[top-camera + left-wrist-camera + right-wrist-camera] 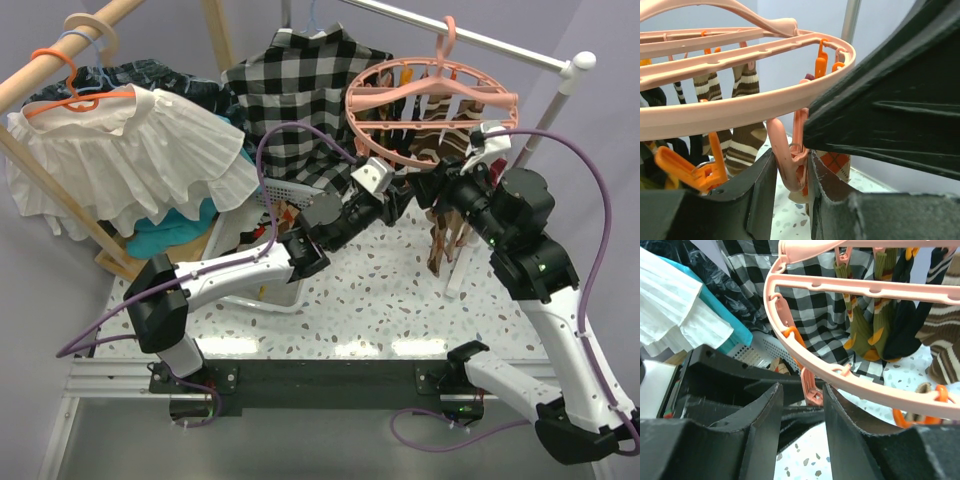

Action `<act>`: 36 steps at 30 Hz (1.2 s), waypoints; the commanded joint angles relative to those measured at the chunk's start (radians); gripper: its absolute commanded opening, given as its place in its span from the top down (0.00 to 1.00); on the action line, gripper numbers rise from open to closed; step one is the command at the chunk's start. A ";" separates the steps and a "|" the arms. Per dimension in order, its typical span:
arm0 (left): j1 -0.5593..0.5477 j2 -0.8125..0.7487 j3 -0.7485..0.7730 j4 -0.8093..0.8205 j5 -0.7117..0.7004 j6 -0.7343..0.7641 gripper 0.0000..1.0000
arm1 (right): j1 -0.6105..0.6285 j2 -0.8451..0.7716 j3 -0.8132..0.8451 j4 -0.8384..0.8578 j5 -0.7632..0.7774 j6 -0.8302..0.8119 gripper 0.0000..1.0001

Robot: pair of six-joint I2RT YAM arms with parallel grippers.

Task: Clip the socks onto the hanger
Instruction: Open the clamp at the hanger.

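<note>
Left gripper (792,172) fingers (757,200) (nearest the lens), pinching one pink peg (788,162) of the hanger (740,107); argyle sock (836,162) just behind one finger; right gripper (802,390) fingers spread about a peg; advice: hold the squeeze until the cuff enters the peg's mouth.

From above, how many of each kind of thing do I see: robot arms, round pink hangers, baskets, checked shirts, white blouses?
Robot arms: 2, the left arm and the right arm
Round pink hanger: 1
White mesh basket: 1
Checked shirt: 1
White ruffled blouse: 1
Total: 6
</note>
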 commanded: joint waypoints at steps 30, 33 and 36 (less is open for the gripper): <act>-0.075 -0.036 0.048 0.012 -0.086 0.197 0.86 | -0.001 0.000 -0.046 0.063 0.150 0.101 0.68; -0.078 -0.036 0.046 0.013 -0.074 0.203 0.86 | -0.001 0.007 -0.055 0.078 0.146 0.102 0.68; -0.079 -0.037 0.040 0.021 -0.054 0.207 0.86 | -0.001 0.011 -0.061 0.090 0.149 0.102 0.71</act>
